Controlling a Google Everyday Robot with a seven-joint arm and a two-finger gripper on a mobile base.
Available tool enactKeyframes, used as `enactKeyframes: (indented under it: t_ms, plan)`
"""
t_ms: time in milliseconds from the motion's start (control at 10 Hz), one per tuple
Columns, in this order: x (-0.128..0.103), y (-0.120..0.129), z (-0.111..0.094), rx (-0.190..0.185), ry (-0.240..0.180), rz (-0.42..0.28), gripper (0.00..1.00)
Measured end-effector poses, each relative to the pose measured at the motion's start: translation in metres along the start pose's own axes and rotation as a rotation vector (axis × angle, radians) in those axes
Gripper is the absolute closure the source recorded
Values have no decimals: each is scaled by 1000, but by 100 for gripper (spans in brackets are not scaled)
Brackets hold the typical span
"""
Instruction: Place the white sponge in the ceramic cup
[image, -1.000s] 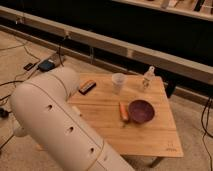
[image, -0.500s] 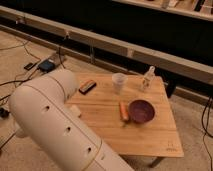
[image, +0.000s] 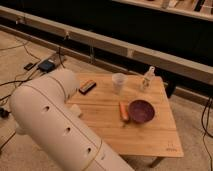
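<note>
The large white smooth-shelled cylindrical robot arm is showing a rounded, bulbous elbow end. 1 row of small dark round holes is running along its shell, and a thin yellowish seam band is circling the lower segment. The gripper is sitting mostly hidden behind the arm.

The robot's white arm covers the front left corner of the tabletop and closes the way there. The end effector is mostly out of view, its fingers closed. The front right part of the tabletop is bare wood, with wide room to pass. Near the middle the purple bowl and an orange carrot-like piece lie just beside each other. At the back stand the ceramic cup and the small white bottle, apart, with a gap between them. The dark brown block lies at the left, near the arm. Behind the table runs a long ledge.
</note>
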Motion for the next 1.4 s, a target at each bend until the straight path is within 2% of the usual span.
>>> enactKeyframes:
  t_ms: [200,300,500,600,700,800,900,1000,1200,1400]
  plan:
    - [15,-9,-5,4,6,55,100]
    - [27,-15,-11,1,-2,105,100]
    - [41,-20,-18,-17,-27,174,100]
    - [50,-22,-24,-43,-59,235,100]
    - [56,-24,-30,-70,-89,280,100]
    - [64,-26,-39,-121,-142,347,100]
    - [76,-33,-53,-192,-218,441,100]
    - [83,-38,-57,-217,-245,480,100]
    - [112,-62,-68,-310,-344,643,100]
    - [134,-82,-67,-365,-393,751,100]
